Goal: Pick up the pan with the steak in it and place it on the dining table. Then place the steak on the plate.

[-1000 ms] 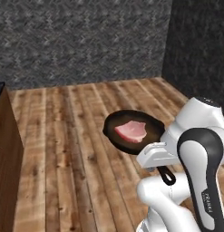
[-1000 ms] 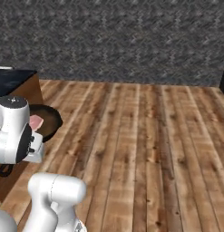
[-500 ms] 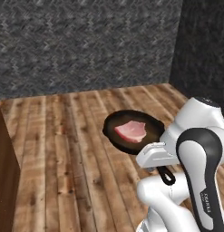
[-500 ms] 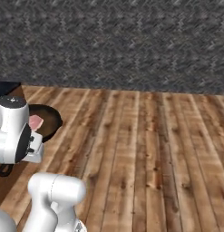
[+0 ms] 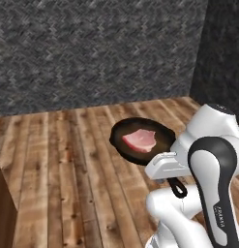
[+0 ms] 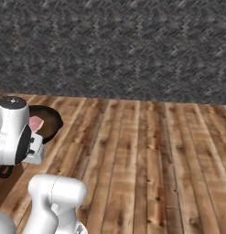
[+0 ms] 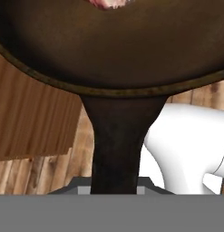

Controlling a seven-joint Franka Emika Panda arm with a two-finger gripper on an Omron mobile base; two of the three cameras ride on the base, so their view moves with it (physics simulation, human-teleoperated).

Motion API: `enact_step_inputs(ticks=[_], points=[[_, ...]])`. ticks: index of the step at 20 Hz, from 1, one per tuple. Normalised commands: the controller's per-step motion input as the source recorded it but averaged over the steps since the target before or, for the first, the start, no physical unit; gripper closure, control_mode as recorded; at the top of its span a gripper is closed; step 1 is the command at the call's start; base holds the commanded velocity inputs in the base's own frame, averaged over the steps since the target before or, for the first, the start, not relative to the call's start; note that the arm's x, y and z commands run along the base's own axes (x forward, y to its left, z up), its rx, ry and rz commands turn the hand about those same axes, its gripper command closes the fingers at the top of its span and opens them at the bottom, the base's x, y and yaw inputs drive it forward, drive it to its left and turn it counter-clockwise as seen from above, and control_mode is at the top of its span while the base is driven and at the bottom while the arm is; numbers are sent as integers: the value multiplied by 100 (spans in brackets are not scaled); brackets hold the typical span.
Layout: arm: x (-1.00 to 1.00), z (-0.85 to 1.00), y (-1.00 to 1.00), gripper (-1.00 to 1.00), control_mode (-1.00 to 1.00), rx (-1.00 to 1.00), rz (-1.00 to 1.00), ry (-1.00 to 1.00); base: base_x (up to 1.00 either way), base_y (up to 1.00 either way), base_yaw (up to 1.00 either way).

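The black pan (image 5: 122, 141) hangs level in the air over the floor, in front of the arm. The pink steak (image 5: 139, 139) lies flat in its middle. My gripper (image 5: 170, 167) is shut on the pan's handle, whose loop end (image 5: 179, 189) sticks out behind the hand. From the right base view the pan (image 6: 50, 122) and a corner of the steak (image 6: 35, 123) peek out past the white wrist. In the hand view the handle (image 7: 115, 145) runs up to the pan's bowl (image 7: 109, 54). The dining table and the plate are out of view.
Wooden plank floor (image 5: 67, 164) stretches ahead to a dark stone wall (image 5: 92, 48). A darker wall (image 5: 222, 63) closes the right side. A brown cabinet edge (image 5: 2, 203) stands at the lower left of the left base view.
The stone wall has come nearer in both base views, so the base has moved forward; the cabinet has moved out to the left. The pan stays in the same grip before the arm.
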Motion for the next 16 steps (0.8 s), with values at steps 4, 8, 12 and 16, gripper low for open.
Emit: enact_step_inputs(ticks=[4, 8, 12, 16], points=[[0, 0, 0, 100, 100, 0, 0, 0, 100, -9, 0], [0, 0, 0, 100, 100, 0, 0, 0, 100, -7, 0], [0, 0, 0, 100, 100, 0, 0, 0, 100, -4, 0], [0, 0, 0, 100, 100, 0, 0, 0, 100, -1, 0]])
